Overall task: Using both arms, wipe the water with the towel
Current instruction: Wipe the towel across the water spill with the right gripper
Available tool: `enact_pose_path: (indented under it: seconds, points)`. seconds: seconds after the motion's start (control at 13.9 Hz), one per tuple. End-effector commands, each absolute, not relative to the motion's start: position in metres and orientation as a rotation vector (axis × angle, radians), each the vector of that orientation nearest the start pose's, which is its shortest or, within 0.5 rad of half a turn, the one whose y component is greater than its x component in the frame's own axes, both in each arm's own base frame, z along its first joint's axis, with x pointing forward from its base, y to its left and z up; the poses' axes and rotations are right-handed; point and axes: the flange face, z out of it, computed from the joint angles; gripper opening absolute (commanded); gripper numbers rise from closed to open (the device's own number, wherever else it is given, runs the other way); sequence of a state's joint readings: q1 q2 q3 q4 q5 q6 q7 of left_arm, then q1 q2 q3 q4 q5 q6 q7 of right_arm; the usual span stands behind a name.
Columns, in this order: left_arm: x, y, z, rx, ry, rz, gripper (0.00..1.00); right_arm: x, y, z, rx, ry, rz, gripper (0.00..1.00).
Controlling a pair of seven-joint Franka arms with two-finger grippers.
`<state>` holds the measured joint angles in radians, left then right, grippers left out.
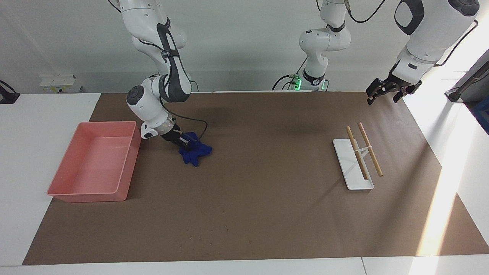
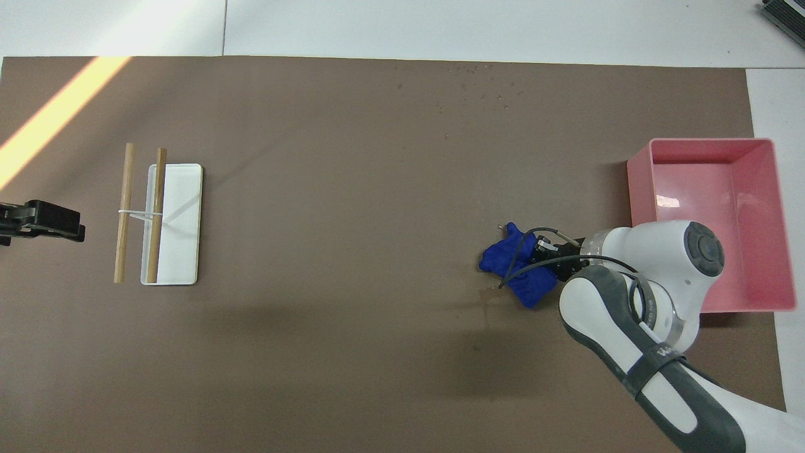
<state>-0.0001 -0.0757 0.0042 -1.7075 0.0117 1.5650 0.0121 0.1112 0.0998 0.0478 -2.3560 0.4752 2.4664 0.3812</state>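
Note:
The deep-blue towel [image 1: 195, 152] lies bunched on the brown mat [image 1: 267, 198], beside the pink tray [image 1: 131, 152]. My right gripper [image 1: 186, 142] is low and tilted, shut on the towel's edge; it also shows in the overhead view [image 2: 546, 254] with the towel [image 2: 512, 267]. Tiny pale specks of water [image 1: 208, 233] dot the mat farther from the robots than the towel; they also show in the overhead view [image 2: 481, 88]. A faint streak [image 2: 487, 297] marks the mat right by the towel. My left gripper [image 1: 385, 93] waits raised and open at the left arm's end of the table, also in the overhead view [image 2: 39, 221].
The pink tray [image 2: 638, 182] has nothing in it. A white flat tray [image 1: 361, 185] lies toward the left arm's end, with one wooden stick along it and another beside it, joined by a white band. A sunlit strip crosses the mat there.

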Motion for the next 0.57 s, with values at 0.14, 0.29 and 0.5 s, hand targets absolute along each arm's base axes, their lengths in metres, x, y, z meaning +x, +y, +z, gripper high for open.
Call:
enact_pose_path:
  seconds: [0.14, 0.29, 0.5]
  points:
    - [0.526, 0.0, 0.608, -3.124, 0.02, 0.046, 1.0, 0.526, 0.063, 0.325, -2.706, 0.817, 0.04, 0.0]
    - [0.525, -0.004, 0.607, -3.124, 0.039, 0.055, 1.0, 0.541, 0.05, 0.373, -2.664, 0.842, 0.094, 0.0]
    - [0.525, -0.027, 0.608, -3.122, 0.102, 0.045, 1.0, 0.558, 0.026, 0.439, -2.789, 0.744, 0.115, 0.0]
